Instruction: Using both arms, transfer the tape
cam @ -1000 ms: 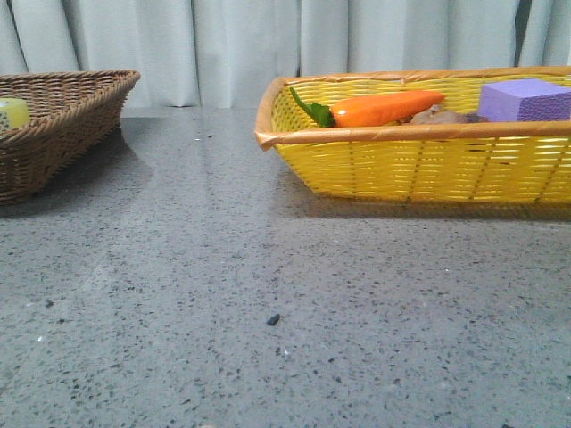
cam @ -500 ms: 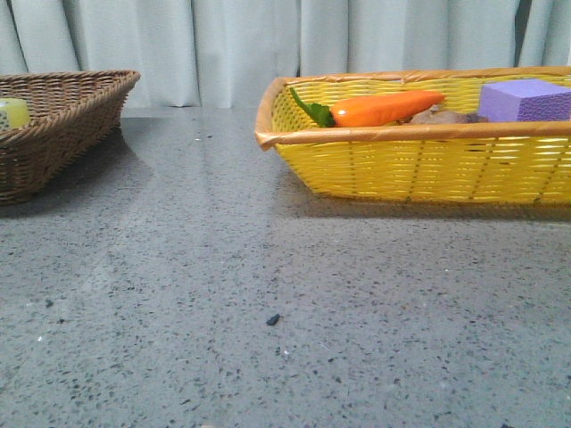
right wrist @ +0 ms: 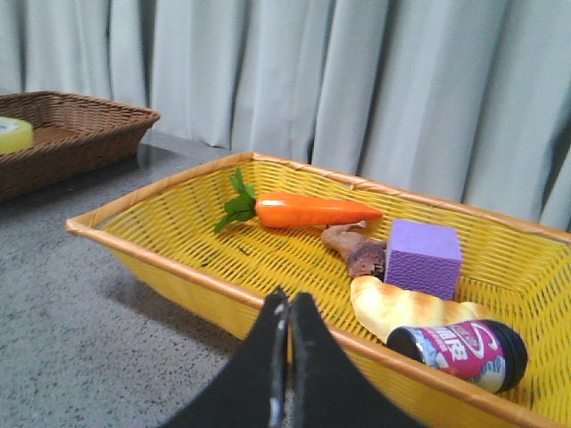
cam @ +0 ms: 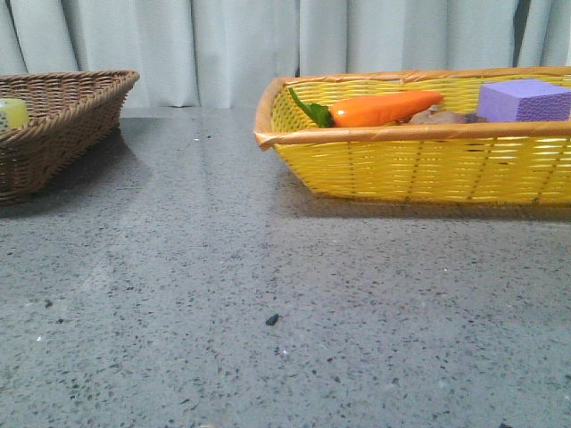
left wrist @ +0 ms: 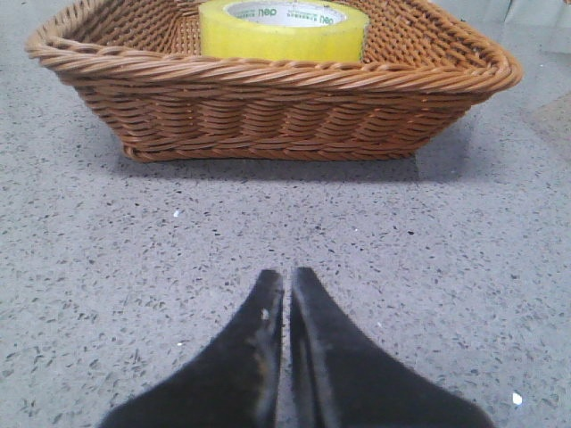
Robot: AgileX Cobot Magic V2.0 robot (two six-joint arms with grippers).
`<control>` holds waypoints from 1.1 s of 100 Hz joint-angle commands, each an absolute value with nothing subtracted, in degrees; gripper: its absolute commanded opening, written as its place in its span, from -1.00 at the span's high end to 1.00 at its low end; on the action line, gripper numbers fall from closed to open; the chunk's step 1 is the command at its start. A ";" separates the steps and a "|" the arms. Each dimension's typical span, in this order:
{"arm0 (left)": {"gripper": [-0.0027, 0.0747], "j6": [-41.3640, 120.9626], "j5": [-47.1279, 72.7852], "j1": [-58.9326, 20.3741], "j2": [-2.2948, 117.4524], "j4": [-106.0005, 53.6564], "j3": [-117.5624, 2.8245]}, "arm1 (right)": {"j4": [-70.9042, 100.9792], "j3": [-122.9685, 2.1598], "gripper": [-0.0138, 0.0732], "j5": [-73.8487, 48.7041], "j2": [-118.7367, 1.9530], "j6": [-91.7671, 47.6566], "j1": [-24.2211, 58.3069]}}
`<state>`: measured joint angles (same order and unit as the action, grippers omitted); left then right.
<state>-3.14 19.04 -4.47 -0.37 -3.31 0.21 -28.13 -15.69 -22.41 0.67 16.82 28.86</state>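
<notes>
Tape (left wrist: pixel 283 28) sits in brown basket (left wrist: pixel 268 107) — both end effectors closed.

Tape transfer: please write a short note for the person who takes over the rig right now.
Left pincer: shut, empty, low over the table, facing the brown basket.
Right pincer: shut, empty, in front of the yellow basket.
Tape: lying flat in the brown basket, untouched.
Done: nothing yet.
Left: open the left pincer, pick up the tape, pass it to the right pincer.
</notes>
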 commanded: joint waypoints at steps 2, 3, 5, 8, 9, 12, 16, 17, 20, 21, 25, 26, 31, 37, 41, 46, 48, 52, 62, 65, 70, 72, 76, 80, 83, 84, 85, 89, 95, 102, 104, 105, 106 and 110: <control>0.98 -3.75 16.37 -4.29 -2.06 -3.29 0.75 | -17.41 -14.37 0.85 -8.79 1.32 7.54 21.18; 0.98 -3.75 16.37 -4.29 -2.06 -3.29 0.75 | -15.74 -14.10 0.85 -7.90 1.32 6.29 19.97; 0.98 -3.75 16.37 -4.29 -2.06 -3.29 0.75 | -14.11 -13.24 0.85 -5.19 1.32 4.56 18.24; 0.98 -3.75 16.37 -4.29 -2.06 -3.29 0.75 | -10.48 -12.06 0.85 -0.67 1.32 2.82 16.05; 0.98 -3.75 16.37 -4.29 -2.06 -3.29 0.75 | -9.85 -11.45 0.85 0.00 1.32 2.50 15.52; 0.98 -3.75 16.37 -4.29 -2.06 -3.29 0.75 | -7.73 -10.19 0.85 3.95 1.32 1.73 12.99; 0.98 -3.75 16.37 -4.29 -2.06 -3.29 0.75 | -6.04 -8.29 0.85 9.27 1.32 1.73 10.64; 0.99 -3.75 16.37 -4.29 -2.06 -3.29 0.75 | -5.77 -7.97 0.85 10.07 1.32 1.73 9.76; 0.98 -3.75 16.37 -4.29 -2.06 -3.29 0.75 | -5.55 -6.52 0.85 13.55 1.32 1.73 8.15; 0.98 -3.75 16.37 -4.29 -2.06 -3.29 0.75 | -5.57 -6.26 0.85 14.12 1.32 1.73 7.39; 0.98 -3.75 16.37 -4.29 -2.06 -3.29 0.75 | -5.39 -4.82 0.85 16.51 1.32 1.73 5.69; 0.98 -3.75 16.37 -4.29 -2.06 -3.29 0.75 | -5.29 -4.60 0.85 16.72 1.32 1.73 5.08; 0.98 -3.75 16.37 -4.29 -2.06 -3.29 0.75 | -3.54 -3.30 0.85 17.22 1.32 1.73 3.25; 0.98 -3.75 16.37 -4.29 -2.06 -3.29 0.75 | -2.02 -2.00 0.85 16.51 1.32 1.73 1.37; 0.98 -3.75 16.37 -4.29 -2.06 -3.29 0.75 | -0.99 -1.25 0.85 15.39 1.32 1.73 -0.12; 0.99 -3.75 16.37 -4.29 -2.06 -3.39 0.75 | 0.00 -0.32 0.85 13.71 1.32 1.73 -1.77; 0.98 -3.75 16.37 -4.29 -2.06 -3.39 0.75 | 0.00 0.11 0.85 13.02 1.32 1.73 -2.35; 0.98 -3.75 16.37 -4.29 -2.06 -3.39 0.75 | 0.00 0.85 0.85 11.84 1.32 1.73 -3.22; 0.98 -3.75 16.37 -4.29 -2.06 -3.39 0.75 | 1.32 1.81 0.85 6.19 1.32 1.73 -3.61; 0.98 -3.75 16.37 -4.29 -2.06 -3.39 0.75 | 1.32 1.81 0.85 4.55 1.43 1.73 -3.72; 0.98 -3.75 16.37 -4.29 -2.06 -3.39 0.75 | 1.32 1.81 0.85 1.07 1.65 1.45 -3.85; 0.98 -3.75 16.37 -4.29 -2.06 -3.39 0.75 | 1.32 1.81 0.85 -0.53 1.69 1.43 -3.98; 0.98 -3.75 16.37 -4.29 -2.06 -3.39 0.75 | 0.91 1.81 0.85 -3.78 1.69 1.43 -4.06; 0.98 -3.75 16.37 -4.29 -2.06 -3.39 0.75 | 0.77 1.81 0.85 -6.87 1.69 1.43 -4.11; 0.98 -3.75 16.37 -4.29 -2.06 -3.39 0.75 | 0.77 1.81 0.85 -8.76 1.69 1.43 -4.11; 0.98 -3.75 16.37 -4.29 -2.06 -3.39 0.75 | 0.77 1.81 0.85 -9.16 1.69 1.43 -4.11; 0.98 -3.75 16.37 -4.29 -2.06 -3.39 0.75 | 0.77 1.81 0.85 -9.83 1.69 1.43 -4.11; 0.98 -3.75 16.37 -4.29 -2.06 -3.39 0.75 | 0.77 1.81 0.85 -11.74 1.69 1.43 -4.11; 0.98 -3.75 16.37 -4.29 -2.06 -3.39 0.75 | 0.77 1.81 0.85 -13.71 1.69 1.43 -4.11; 0.98 -3.75 16.37 -4.29 -2.06 -3.39 0.75 | 0.77 1.81 0.85 -16.45 1.69 1.43 -4.11; 0.98 -3.75 16.37 -4.29 -2.06 -3.39 0.75 | 0.77 1.81 0.85 -17.52 1.69 1.43 -4.11; 0.98 -3.75 16.37 -4.29 -2.06 -3.39 0.75 | 0.77 1.81 0.85 -17.88 1.69 1.43 -4.11; 0.98 -3.75 16.37 -4.29 -2.06 -3.39 0.75 | 0.77 1.81 0.85 -18.02 1.69 1.43 -4.11; 0.98 -3.75 16.37 -4.29 -2.06 -3.39 0.75 | 0.77 1.81 0.85 -17.96 1.69 1.43 -4.11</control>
<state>-3.14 19.04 -4.47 -0.37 -3.31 0.21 1.08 0.57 -18.84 0.67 2.03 -3.69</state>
